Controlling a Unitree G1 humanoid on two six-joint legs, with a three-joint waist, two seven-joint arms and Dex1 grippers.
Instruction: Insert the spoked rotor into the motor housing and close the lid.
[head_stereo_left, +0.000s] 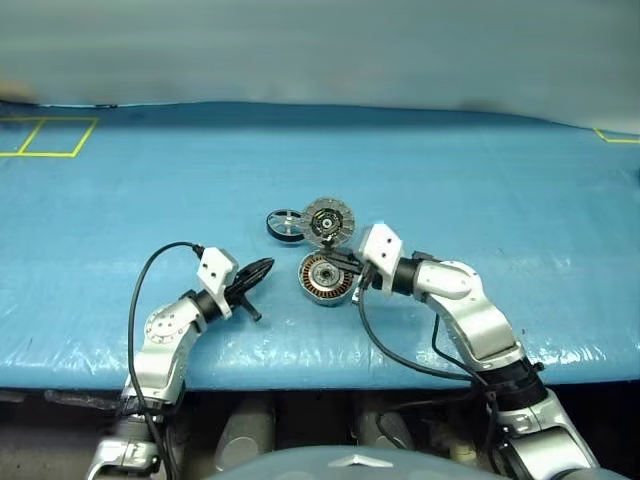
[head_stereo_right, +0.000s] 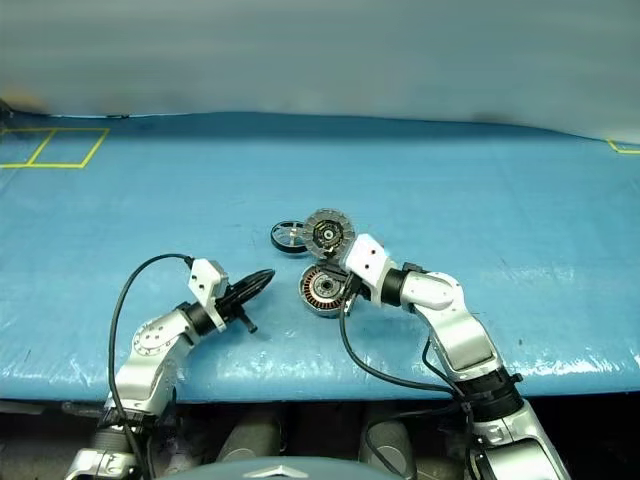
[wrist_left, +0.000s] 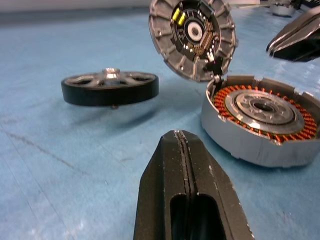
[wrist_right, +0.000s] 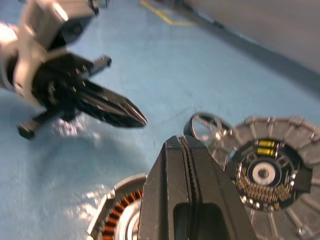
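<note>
The spoked rotor (head_stereo_left: 285, 224) lies flat on the blue table, a black ring with silvery spokes. Right beside it the lid (head_stereo_left: 328, 220) stands open and upright, its ribbed inner face showing, joined to the rim of the motor housing (head_stereo_left: 325, 278). The housing lies open with its copper windings (wrist_left: 262, 120) exposed. My left gripper (head_stereo_left: 266, 266) is shut and empty, hovering left of the housing and pointing at it. My right gripper (head_stereo_left: 343, 262) is shut and empty, hovering over the housing's right rim just below the lid. In the right wrist view the lid (wrist_right: 265, 175) and rotor (wrist_right: 205, 125) lie just beyond its fingertips.
A blue plastic sheet covers the table (head_stereo_left: 480, 200), whose front edge runs just below my arms. Yellow tape squares (head_stereo_left: 50, 137) mark the far left corner, and more yellow tape (head_stereo_left: 615, 137) shows at the far right.
</note>
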